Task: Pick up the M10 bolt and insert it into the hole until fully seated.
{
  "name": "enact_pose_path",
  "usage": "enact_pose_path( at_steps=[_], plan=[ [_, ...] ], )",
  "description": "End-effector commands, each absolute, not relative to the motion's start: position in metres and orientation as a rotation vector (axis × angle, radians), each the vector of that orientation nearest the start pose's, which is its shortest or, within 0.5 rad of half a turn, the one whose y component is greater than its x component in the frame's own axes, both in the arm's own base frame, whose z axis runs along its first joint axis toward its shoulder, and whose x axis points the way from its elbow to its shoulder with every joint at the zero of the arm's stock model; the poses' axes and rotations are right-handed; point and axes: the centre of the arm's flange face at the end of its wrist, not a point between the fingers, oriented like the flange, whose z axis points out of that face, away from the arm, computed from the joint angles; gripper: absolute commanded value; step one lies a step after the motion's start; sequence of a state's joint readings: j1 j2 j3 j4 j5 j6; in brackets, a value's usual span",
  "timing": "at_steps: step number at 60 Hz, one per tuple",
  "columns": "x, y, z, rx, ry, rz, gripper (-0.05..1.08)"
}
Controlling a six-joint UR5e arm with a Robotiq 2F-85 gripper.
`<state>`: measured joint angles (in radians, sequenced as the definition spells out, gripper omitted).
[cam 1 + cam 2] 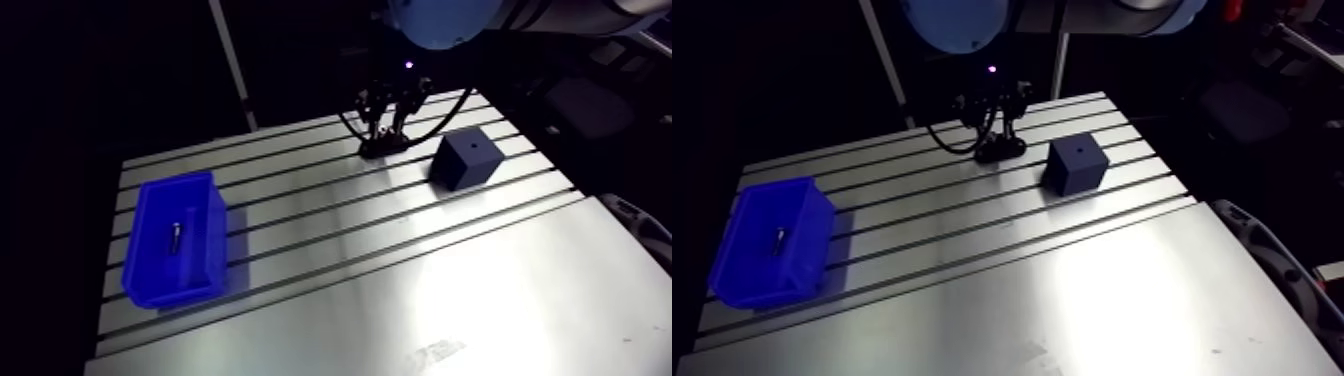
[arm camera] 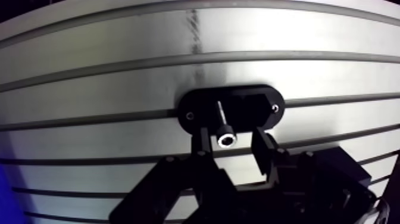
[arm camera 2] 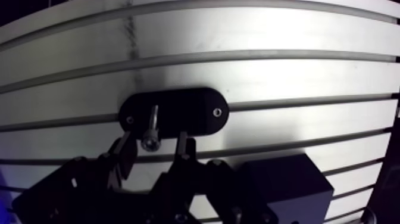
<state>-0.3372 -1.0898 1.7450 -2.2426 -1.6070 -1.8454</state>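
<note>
Between the parted fingers of the gripper [image 2: 230, 140], touching neither, we log one bolt [image 2: 225, 136] over a black oval plate [image 2: 262, 107], wrist view only. Arm view only: blue bin [image 1: 175, 285] holding a second bolt [image 1: 172, 238]; holed cube [image 1: 467, 160] well apart.

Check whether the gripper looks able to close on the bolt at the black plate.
Probably yes: the bolt sits at the black plate, between the fingers of the open gripper, and nothing else lies between them.
</note>
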Motion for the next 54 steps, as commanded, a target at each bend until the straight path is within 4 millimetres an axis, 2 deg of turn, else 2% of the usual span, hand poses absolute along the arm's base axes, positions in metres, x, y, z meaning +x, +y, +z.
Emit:
enact_pose_path(
  at_steps=[1,54],
  plan=[
    [-0.6178,0.0782,0.2014,0.098,3.143,0.059,0.54],
    [-0.6212,0.0786,0.1985,0.096,3.143,0.046,0.66]
  ],
)
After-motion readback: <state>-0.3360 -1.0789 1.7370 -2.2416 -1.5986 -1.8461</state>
